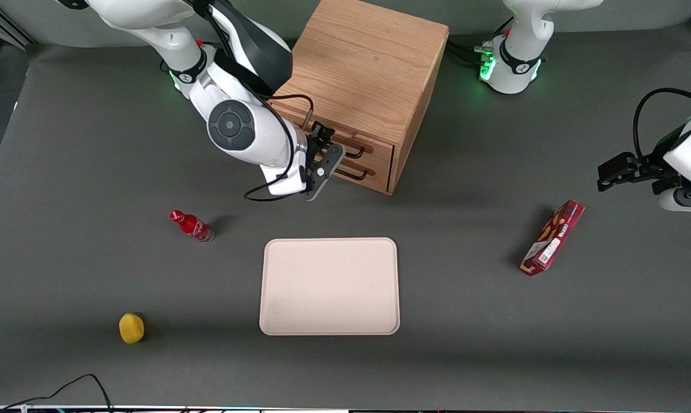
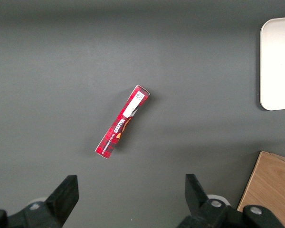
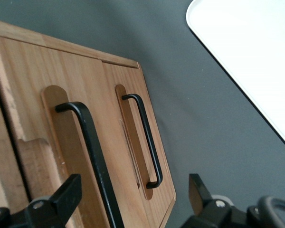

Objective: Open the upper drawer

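Observation:
The oak cabinet [image 1: 368, 63] stands at the back of the table. Its upper drawer [image 1: 375, 147] and the bottom drawer [image 1: 374, 176] both look shut. The upper drawer's black wire handle [image 1: 356, 154] lies just above the bottom one [image 1: 354, 172]. My right gripper [image 1: 335, 156] is right in front of the drawer fronts, at handle height. In the right wrist view the gripper [image 3: 133, 199] is open. The upper drawer's handle [image 3: 91, 152] runs between the fingers, close to one finger [image 3: 61, 197]. The bottom drawer's handle [image 3: 146, 137] lies beside it, nearer the table.
A cream tray [image 1: 329, 285] lies nearer the front camera than the cabinet; it also shows in the right wrist view [image 3: 256, 57]. A red bottle [image 1: 191, 225] and a yellow object [image 1: 131, 327] lie toward the working arm's end. A red box [image 1: 553, 237] lies toward the parked arm's end.

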Robot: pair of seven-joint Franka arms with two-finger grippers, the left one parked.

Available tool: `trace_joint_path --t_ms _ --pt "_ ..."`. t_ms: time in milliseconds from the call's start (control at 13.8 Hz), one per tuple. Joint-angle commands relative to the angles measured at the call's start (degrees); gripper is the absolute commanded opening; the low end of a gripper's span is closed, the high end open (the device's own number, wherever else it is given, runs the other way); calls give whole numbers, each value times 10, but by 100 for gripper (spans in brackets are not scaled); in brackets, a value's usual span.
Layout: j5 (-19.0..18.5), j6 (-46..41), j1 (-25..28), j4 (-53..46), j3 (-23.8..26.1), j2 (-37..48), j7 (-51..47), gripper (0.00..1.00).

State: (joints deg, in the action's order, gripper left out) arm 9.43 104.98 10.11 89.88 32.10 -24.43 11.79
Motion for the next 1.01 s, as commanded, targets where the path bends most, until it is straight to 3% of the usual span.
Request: trace_joint_path --t_ms 0,651,940 --pt "-15 16 1 15 5 -1 10 100" --pt "-18 54 2 47 11 -3 10 100" --pt "-57 56 -2 21 9 -30 10 100"
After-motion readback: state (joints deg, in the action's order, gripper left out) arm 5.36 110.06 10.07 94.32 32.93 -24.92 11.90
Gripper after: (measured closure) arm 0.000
